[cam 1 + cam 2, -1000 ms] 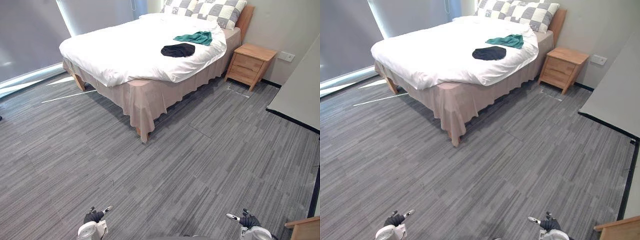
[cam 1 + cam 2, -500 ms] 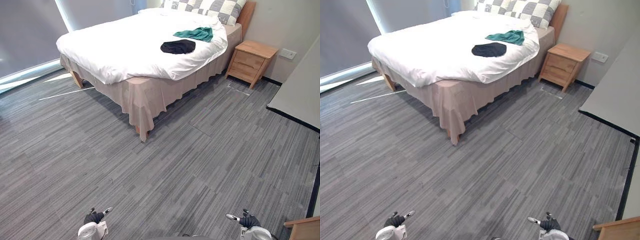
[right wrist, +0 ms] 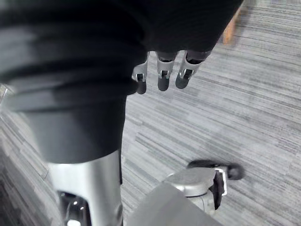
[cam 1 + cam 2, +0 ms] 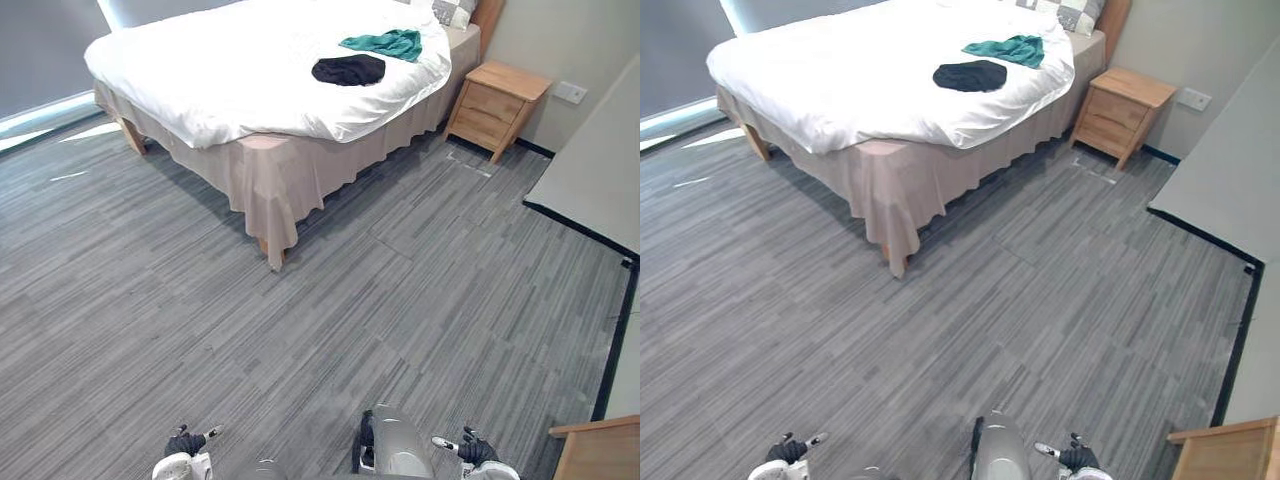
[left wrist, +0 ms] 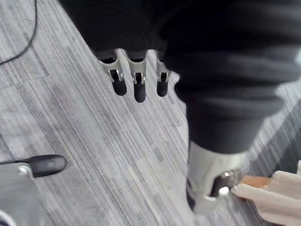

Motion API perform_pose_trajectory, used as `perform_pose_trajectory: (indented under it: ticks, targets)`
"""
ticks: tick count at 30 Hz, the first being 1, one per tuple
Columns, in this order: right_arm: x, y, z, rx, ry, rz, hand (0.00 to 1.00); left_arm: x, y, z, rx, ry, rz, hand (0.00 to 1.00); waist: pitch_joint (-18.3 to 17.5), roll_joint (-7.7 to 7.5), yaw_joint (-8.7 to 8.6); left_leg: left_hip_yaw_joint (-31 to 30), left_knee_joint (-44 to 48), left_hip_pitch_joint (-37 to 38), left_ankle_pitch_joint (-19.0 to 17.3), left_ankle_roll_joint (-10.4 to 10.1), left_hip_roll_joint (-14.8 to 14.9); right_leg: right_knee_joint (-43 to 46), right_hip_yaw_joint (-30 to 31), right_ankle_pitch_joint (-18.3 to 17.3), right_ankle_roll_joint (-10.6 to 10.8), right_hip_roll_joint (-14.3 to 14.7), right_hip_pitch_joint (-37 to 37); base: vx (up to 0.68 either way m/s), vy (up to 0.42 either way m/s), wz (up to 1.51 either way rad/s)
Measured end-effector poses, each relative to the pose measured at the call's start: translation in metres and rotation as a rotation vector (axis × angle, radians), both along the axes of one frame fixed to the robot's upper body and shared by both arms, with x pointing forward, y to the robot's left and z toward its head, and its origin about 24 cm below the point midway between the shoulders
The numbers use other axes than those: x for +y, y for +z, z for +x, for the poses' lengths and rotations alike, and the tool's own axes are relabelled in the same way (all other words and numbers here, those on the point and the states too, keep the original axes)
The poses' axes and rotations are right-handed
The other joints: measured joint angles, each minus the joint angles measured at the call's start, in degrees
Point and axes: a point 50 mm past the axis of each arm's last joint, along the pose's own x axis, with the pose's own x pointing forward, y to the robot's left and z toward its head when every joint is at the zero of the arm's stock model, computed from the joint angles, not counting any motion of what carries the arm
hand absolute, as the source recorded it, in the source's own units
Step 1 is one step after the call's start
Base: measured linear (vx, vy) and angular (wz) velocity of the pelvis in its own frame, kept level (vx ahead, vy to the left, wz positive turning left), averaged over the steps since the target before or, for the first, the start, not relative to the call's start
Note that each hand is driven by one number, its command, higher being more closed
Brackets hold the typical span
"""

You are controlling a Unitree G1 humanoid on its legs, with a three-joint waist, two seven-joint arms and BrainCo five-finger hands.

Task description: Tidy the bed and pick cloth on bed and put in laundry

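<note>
A bed (image 4: pixel 250 80) with a white duvet stands across the room at the upper left. A black cloth (image 4: pixel 348 70) lies on the duvet near the bed's right side. A teal cloth (image 4: pixel 384 43) lies just beyond it, towards the pillows (image 4: pixel 1072 11). My left hand (image 4: pixel 186 443) and right hand (image 4: pixel 470 449) hang low at the picture's bottom edge, far from the bed. In the left wrist view the left hand's fingers (image 5: pixel 136 87) hang relaxed over the floor and hold nothing. The right hand's fingers (image 3: pixel 162 77) hang the same way, with nothing in them.
A beige bed skirt (image 4: pixel 270 190) hangs to the floor at the bed's near corner. A wooden nightstand (image 4: pixel 497 103) stands right of the bed. A pale slanted panel (image 4: pixel 595 180) rises at the right, with a wooden furniture corner (image 4: pixel 598 452) at the lower right. Grey striped carpet (image 4: pixel 330 310) runs up to the bed.
The whole picture has shifted: the bed and nightstand now sit higher and further left, so the camera has moved. Both hands hang as before.
</note>
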Motion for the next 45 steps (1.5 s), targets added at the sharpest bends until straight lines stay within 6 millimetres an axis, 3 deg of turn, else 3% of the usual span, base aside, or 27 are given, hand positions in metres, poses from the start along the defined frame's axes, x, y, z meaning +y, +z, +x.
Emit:
perform_pose_trajectory:
  ticks: [1, 2, 3, 4, 6, 7, 9, 11, 14, 16, 17, 20, 21, 22, 23, 24, 26, 30, 34, 36, 37, 38, 39, 40, 42, 43, 45]
  targets:
    - [-0.002, 0.000, 0.000, 0.004, -0.001, -0.003, 0.00, -0.001, -0.001, 0.000, -0.003, 0.009, -0.006, 0.00, 0.8, 0.45, -0.05, -0.2, -0.1, 2.4, -2.2, 0.4, 1.0, 2.8, -0.4, 4.6, -0.6, -0.1, -0.6, 0.46, -0.345, 0.03]
    - [-0.005, 0.001, -0.002, 0.000, -0.005, -0.005, 0.00, -0.008, -0.003, -0.001, -0.002, 0.008, -0.031, 0.00, -0.5, 3.86, -0.88, -0.5, -1.2, 4.2, -5.0, 9.4, 4.6, 15.3, -3.0, 0.8, -3.9, 2.3, -5.1, 0.57, -0.411, 0.08]
    - [-0.004, 0.000, -0.005, 0.006, -0.013, 0.001, 0.00, -0.007, -0.004, -0.002, -0.003, 0.013, -0.034, 0.00, -0.8, 4.44, -0.91, -1.4, 0.5, 4.0, -3.2, 10.6, 4.9, 18.4, -3.4, -2.6, -5.4, 2.8, -6.1, 0.64, -0.435, -0.05]
    - [-0.003, 0.000, 0.000, 0.002, -0.023, 0.022, 0.00, -0.006, -0.002, 0.003, -0.026, 0.027, -0.042, 0.00, -0.5, 4.54, -0.58, -2.2, 8.8, 1.6, 2.7, 5.8, 7.1, 22.8, -3.4, -6.5, -8.7, 3.6, -6.7, 0.57, -0.413, -0.27]
    - [-0.004, 0.002, 0.002, -0.012, -0.010, 0.017, 0.00, -0.012, -0.005, -0.001, -0.019, 0.026, -0.064, 0.00, -0.6, 5.24, -0.58, -5.2, 25.7, -4.2, 13.4, 4.3, 11.4, 24.2, -3.7, -11.7, -11.3, 5.9, -3.1, 0.66, -0.425, -0.26]
    - [-0.004, 0.001, 0.002, -0.012, -0.001, 0.014, 0.00, -0.014, -0.005, -0.001, -0.022, 0.024, -0.068, 0.00, -0.4, 5.63, -0.68, -5.5, 33.5, -7.0, 15.2, 4.0, 13.1, 23.4, -3.6, -12.9, -11.7, 7.1, -0.8, 0.62, -0.290, -0.04]
    - [0.001, -0.002, -0.002, 0.004, 0.018, 0.014, 0.00, -0.022, -0.008, -0.004, -0.031, 0.022, -0.091, 0.00, 0.4, 6.01, -0.62, -5.8, 52.6, -16.0, 11.3, 4.5, 15.8, 15.4, -3.8, -14.3, -13.1, 10.7, 10.6, 0.58, -0.232, 0.05]
    - [0.001, -0.002, -0.002, 0.001, 0.039, -0.003, 0.00, -0.026, -0.008, -0.005, -0.047, 0.007, -0.103, 0.00, 1.0, 4.65, -0.12, -4.6, 52.7, -21.8, 8.7, 4.3, 13.0, 9.3, -4.0, -14.1, -12.8, 11.2, 17.8, 0.54, -0.164, 0.07]
    - [-0.005, 0.005, 0.011, -0.035, 0.074, -0.045, 0.00, -0.035, -0.011, -0.018, -0.039, -0.015, -0.124, 0.00, 1.6, 3.64, 1.38, 1.3, 36.0, -30.8, 7.2, 3.8, 5.6, 2.7, -2.6, -14.3, -13.1, 11.3, 25.2, 0.49, -0.095, -0.29]
    - [-0.008, 0.009, 0.017, -0.055, 0.086, -0.063, 0.00, -0.040, -0.015, -0.027, -0.024, 0.011, -0.146, 0.00, 1.7, 3.80, 1.70, 7.9, 19.9, -32.0, 9.9, 4.1, 1.9, 0.9, -2.3, -15.5, -12.6, 11.2, 28.7, 0.55, -0.016, -0.24]
    - [-0.012, 0.010, 0.016, -0.050, 0.083, -0.070, 0.00, -0.044, -0.016, -0.030, -0.015, 0.026, -0.161, 0.00, 1.5, 4.24, 2.10, 13.7, 8.7, -31.6, 14.1, 5.1, -0.4, -0.8, -2.9, -16.6, -10.9, 11.3, 31.7, 0.59, 0.055, -0.09]
    - [-0.017, 0.016, 0.020, -0.078, 0.087, -0.091, 0.00, -0.046, -0.019, -0.037, 0.007, 0.048, -0.179, 0.00, 0.6, 5.40, 2.32, 20.9, -1.9, -31.4, 16.7, 10.2, -3.2, -1.1, -3.6, -21.0, -8.1, 11.8, 36.9, 0.71, 0.142, -0.21]
    - [-0.015, 0.014, 0.021, -0.072, 0.088, -0.082, 0.00, -0.046, -0.020, -0.035, 0.015, 0.076, -0.184, 0.00, -0.4, 4.46, 2.58, 21.5, -0.2, -31.2, 20.8, 17.6, -4.5, 5.9, -4.4, -24.1, -5.6, 9.7, 35.3, 0.80, 0.196, 0.01]
    - [-0.013, 0.016, 0.028, -0.088, 0.094, -0.078, 0.00, -0.044, -0.020, -0.032, 0.030, 0.081, -0.184, 0.00, -1.1, 3.43, 2.33, 21.0, 0.5, -30.9, 19.5, 21.4, -6.1, 19.6, -6.0, -25.1, -2.7, 5.9, 29.7, 0.80, 0.203, 0.13]
    - [-0.012, 0.014, 0.027, -0.081, 0.093, -0.073, 0.00, -0.041, -0.019, -0.028, 0.023, 0.077, -0.179, 0.00, -0.9, 2.81, 2.20, 20.5, 0.9, -30.5, 18.5, 21.9, -6.9, 28.2, -6.6, -24.0, 0.1, 3.8, 26.3, 0.62, 0.192, 0.49]
    - [-0.010, 0.012, 0.027, -0.068, 0.093, -0.060, 0.00, -0.038, -0.017, -0.021, 0.013, 0.067, -0.169, 0.00, -0.7, 1.95, 2.00, 18.6, 2.0, -29.1, 16.5, 21.4, -8.2, 41.1, -7.3, -22.6, 2.5, -0.7, 20.9, 0.56, 0.187, 0.67]
    - [-0.005, 0.007, 0.022, -0.034, 0.114, -0.053, 0.00, -0.039, -0.017, -0.019, 0.014, 0.056, -0.161, 0.00, -0.6, 1.85, 1.89, 15.9, 2.7, -24.9, 14.3, 20.5, -8.7, 46.1, -9.5, -23.7, 0.8, -4.0, 18.7, 0.51, 0.141, 0.73]
    - [0.008, 0.003, 0.020, -0.044, 0.116, -0.025, 0.00, -0.042, -0.016, -0.016, 0.007, 0.015, -0.150, 0.00, -0.9, 3.82, 2.19, 6.5, -3.8, -15.0, 12.8, 16.2, -7.7, 28.2, -10.2, -23.6, 1.6, -3.6, 15.3, 0.37, -0.045, 0.91]
    - [0.011, -0.005, -0.004, 0.008, 0.038, 0.000, 0.00, -0.035, -0.013, -0.011, -0.005, 0.017, -0.131, 0.00, -1.7, 2.72, 2.09, -2.7, -5.8, -14.0, 11.7, 13.5, -6.8, 10.4, 0.4, -12.1, 3.2, -2.9, 10.1, 0.29, -0.204, 1.34]
    - [0.022, -0.012, -0.023, 0.047, -0.016, 0.043, 0.00, -0.028, -0.014, -0.022, 0.006, 0.065, -0.119, 0.00, -2.2, 2.23, 2.24, -6.2, -4.6, -12.7, 10.9, 9.6, -4.1, 6.0, 4.3, -4.5, 1.9, -1.3, 9.9, 0.36, -0.309, 1.10]
    - [0.026, -0.014, -0.025, 0.052, -0.017, 0.052, 0.00, -0.023, -0.013, -0.027, 0.011, 0.080, -0.109, 0.00, -2.8, 1.54, 2.47, -6.5, -3.5, -12.6, 10.5, 8.9, -3.5, 4.8, 4.8, -1.9, 1.5, -0.8, 9.8, 0.46, -0.432, 0.74]
    - [0.032, -0.015, -0.026, 0.059, -0.005, 0.076, 0.00, -0.014, -0.011, -0.034, 0.010, 0.108, -0.090, 0.00, -4.1, -0.44, 3.20, -6.5, -1.7, -12.8, 9.2, 6.7, -3.1, 2.6, 4.9, 4.9, 0.5, -0.6, 10.2, 0.50, -0.505, 0.52]
    - [0.036, -0.017, -0.029, 0.072, -0.004, 0.098, 0.00, -0.003, -0.008, -0.037, 0.002, 0.138, -0.067, 0.00, -5.5, -2.71, 3.45, -6.5, -0.8, -12.8, 8.0, 4.8, -3.4, 1.9, 3.9, 7.6, 0.7, -1.3, 11.1, 0.58, -0.615, 0.35]
    - [0.030, -0.014, -0.018, 0.049, 0.013, 0.090, 0.00, -0.010, -0.010, -0.040, -0.007, 0.181, -0.099, 0.00, -6.2, -1.26, 4.15, -6.5, 0.1, -12.7, 7.2, 3.1, -1.6, -1.1, 2.8, 4.0, -0.4, 0.1, 13.4, 0.49, -0.546, 0.31]
    - [0.015, -0.007, -0.003, 0.015, 0.032, 0.054, 0.00, -0.026, -0.013, -0.030, -0.033, 0.188, -0.151, 0.00, -5.4, 1.04, 3.50, -6.9, -0.8, -12.1, 7.8, 1.6, -0.2, -5.0, 0.0, 1.9, -1.1, 1.3, 16.8, 0.30, -0.341, 0.41]
    - [-0.002, -0.003, -0.003, 0.027, 0.024, 0.019, 0.00, -0.033, -0.013, -0.022, -0.053, 0.192, -0.158, 0.00, -5.1, 3.16, 2.79, -5.9, -2.5, -11.2, 9.0, 0.5, 0.9, -6.1, -2.6, 0.4, -1.8, 1.9, 18.9, 0.14, -0.183, 0.82]
    - [-0.015, -0.002, -0.015, 0.062, -0.017, 0.002, 0.00, -0.028, -0.005, -0.010, -0.133, 0.239, -0.116, 0.00, -5.2, 4.26, 2.31, -2.6, -4.3, -9.4, 11.4, 0.5, 1.5, -6.1, -5.8, -0.5, -2.1, 1.8, 21.5, 0.12, -0.143, 0.83]
